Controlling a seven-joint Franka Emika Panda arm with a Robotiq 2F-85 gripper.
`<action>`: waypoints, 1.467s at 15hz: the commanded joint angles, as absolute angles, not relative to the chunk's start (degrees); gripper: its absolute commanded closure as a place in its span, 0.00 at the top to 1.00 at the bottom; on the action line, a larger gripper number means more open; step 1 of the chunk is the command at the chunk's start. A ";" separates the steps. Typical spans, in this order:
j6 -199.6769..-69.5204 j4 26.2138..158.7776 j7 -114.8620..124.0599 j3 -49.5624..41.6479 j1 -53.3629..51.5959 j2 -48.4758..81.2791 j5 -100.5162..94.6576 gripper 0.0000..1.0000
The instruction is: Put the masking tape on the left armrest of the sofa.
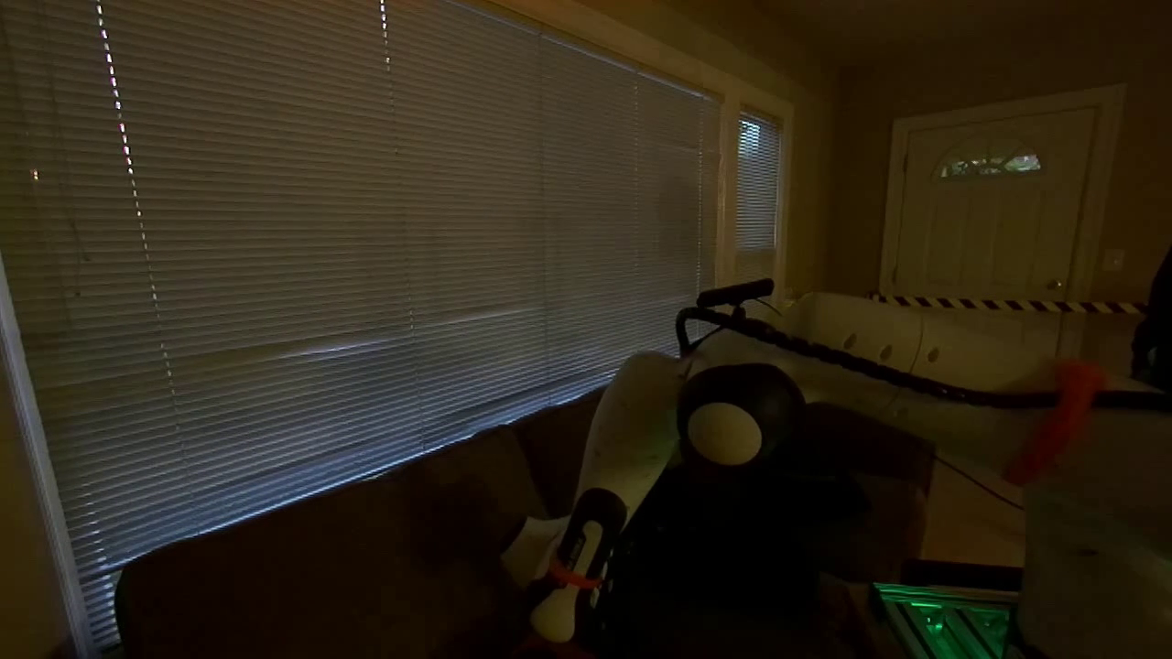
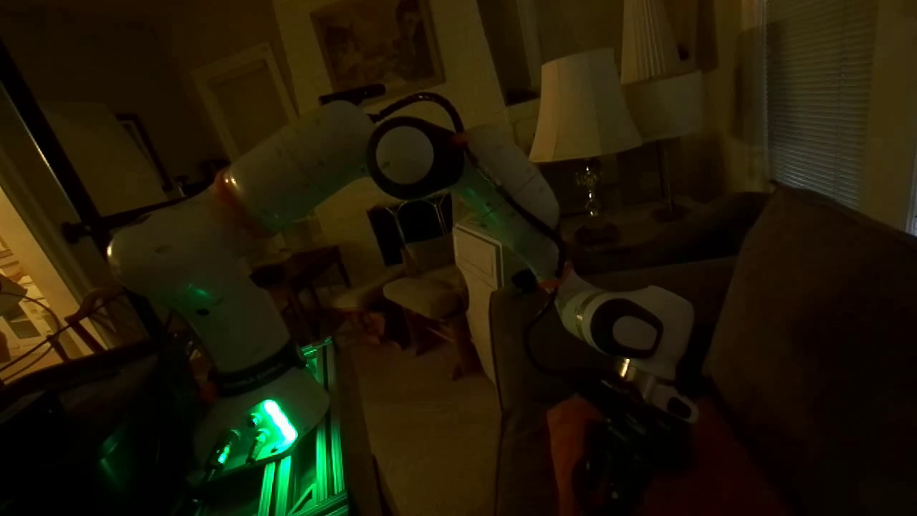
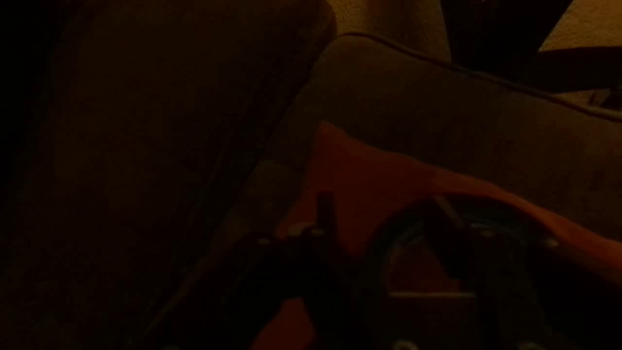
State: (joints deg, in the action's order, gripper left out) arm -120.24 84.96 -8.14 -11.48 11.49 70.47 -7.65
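The masking tape shows in the wrist view as a dark bluish ring on an orange-red cloth. My gripper is open, its fingers apart. The ring's left wall lies between the fingers, with a gap to the left one. The right finger overlaps the ring's opening; its height there is unclear. In an exterior view the gripper is a dark shape over the cloth. The dark brown sofa shows in both exterior views. Its left armrest appears as a dark rounded end near the lamps.
A dark upholstered part fills the left of the wrist view; whether cushion or armrest is unclear. The sofa back stands beside the wrist in an exterior view. Lamps stand beyond the sofa. Window blinds run behind it. The room is very dark.
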 commanded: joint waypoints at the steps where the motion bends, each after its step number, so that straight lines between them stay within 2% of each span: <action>1: -117.06 87.17 -11.73 -10.83 12.22 67.66 -10.11 0.83; 3: -115.18 85.94 -13.27 -10.49 12.76 68.04 -10.43 0.98; 4: -114.41 85.24 -13.75 -10.49 12.88 68.41 -10.65 1.00; 6: -110.81 82.46 -13.88 -10.39 13.57 69.58 -10.02 1.00; 11: -114.65 84.46 -13.55 -10.64 13.04 68.65 -11.15 1.00; 22: -118.68 77.71 -16.84 -9.08 15.44 73.82 -12.61 1.00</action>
